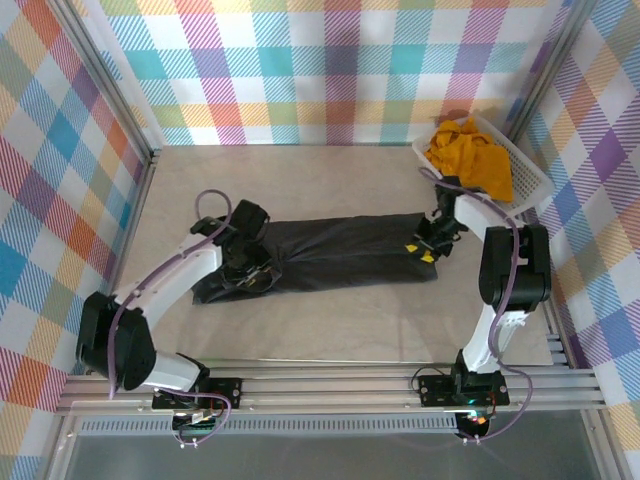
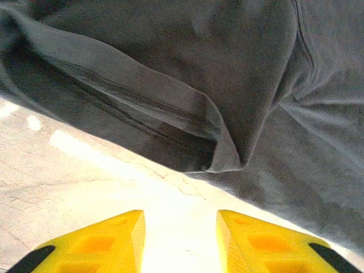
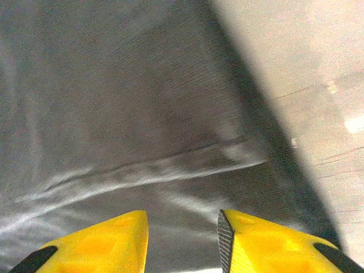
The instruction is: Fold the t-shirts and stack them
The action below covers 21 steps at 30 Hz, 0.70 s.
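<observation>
Where the checked cloth walls [image 1: 330,70] close the cell on the left, back and right, a beige, faintly cracked table [image 1: 330,175] is seen, lit brightly from above. At the near edge a metal frame rail [image 1: 330,390] is laid across, with both arm bases bolted to it.

Left of centre, the left gripper [image 1: 250,270] is raised over the left end of the black t-shirt [image 1: 340,252]. In the left wrist view the left gripper [image 2: 179,216] is seen with its jaws part-way apart and nothing between them; bare table [image 2: 68,182] is seen in the gap, and a folded hem of the black t-shirt [image 2: 227,85] is seen just ahead.

The black t-shirt is laid flat as a long band across the table's middle.

At its right end the right gripper [image 1: 428,245] is lowered. In the right wrist view the right gripper [image 3: 183,216] is seen narrowly parted over the black t-shirt [image 3: 114,114], nothing pinched; the table [image 3: 307,57] is seen beyond the fabric edge.

At the far right corner the mustard t-shirt [image 1: 470,155] is bunched inside a white basket [image 1: 530,180].
</observation>
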Tool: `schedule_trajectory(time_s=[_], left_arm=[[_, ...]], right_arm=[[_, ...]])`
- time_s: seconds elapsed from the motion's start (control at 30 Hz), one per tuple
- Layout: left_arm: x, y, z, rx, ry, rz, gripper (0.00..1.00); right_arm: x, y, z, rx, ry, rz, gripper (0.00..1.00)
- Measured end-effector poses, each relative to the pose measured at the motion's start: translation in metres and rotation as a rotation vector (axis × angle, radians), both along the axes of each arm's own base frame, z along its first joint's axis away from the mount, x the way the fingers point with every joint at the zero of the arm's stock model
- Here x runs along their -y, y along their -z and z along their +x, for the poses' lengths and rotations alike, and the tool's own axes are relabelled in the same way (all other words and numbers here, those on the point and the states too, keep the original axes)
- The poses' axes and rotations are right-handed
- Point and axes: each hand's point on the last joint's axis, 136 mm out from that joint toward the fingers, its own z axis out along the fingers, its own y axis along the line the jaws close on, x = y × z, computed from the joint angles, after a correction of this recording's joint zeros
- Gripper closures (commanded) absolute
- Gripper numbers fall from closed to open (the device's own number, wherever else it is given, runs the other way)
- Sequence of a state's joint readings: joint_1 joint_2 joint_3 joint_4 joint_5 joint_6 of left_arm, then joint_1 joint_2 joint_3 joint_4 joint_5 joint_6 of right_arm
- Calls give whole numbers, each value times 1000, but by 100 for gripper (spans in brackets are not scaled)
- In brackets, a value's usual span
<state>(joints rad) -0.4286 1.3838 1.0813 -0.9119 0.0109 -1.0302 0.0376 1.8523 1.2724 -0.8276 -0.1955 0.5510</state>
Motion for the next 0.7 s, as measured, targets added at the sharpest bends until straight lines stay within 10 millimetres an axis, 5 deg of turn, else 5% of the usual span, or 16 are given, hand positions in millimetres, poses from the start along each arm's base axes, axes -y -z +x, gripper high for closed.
schedule_trajectory(time_s=[0.3, 0.47, 0.57, 0.7], left_arm=[[-77, 2, 6, 8, -218, 23, 53], [-103, 12, 3, -17, -290, 13, 43], [-109, 17, 0, -36, -303, -7, 41], [-101, 21, 10, -21, -293, -62, 41]], right_arm=[[15, 0, 15, 23, 130, 15, 66], [16, 7, 20, 5, 149, 10, 86], [19, 8, 23, 12, 141, -9, 98], [22, 2, 31, 39, 125, -29, 100]])
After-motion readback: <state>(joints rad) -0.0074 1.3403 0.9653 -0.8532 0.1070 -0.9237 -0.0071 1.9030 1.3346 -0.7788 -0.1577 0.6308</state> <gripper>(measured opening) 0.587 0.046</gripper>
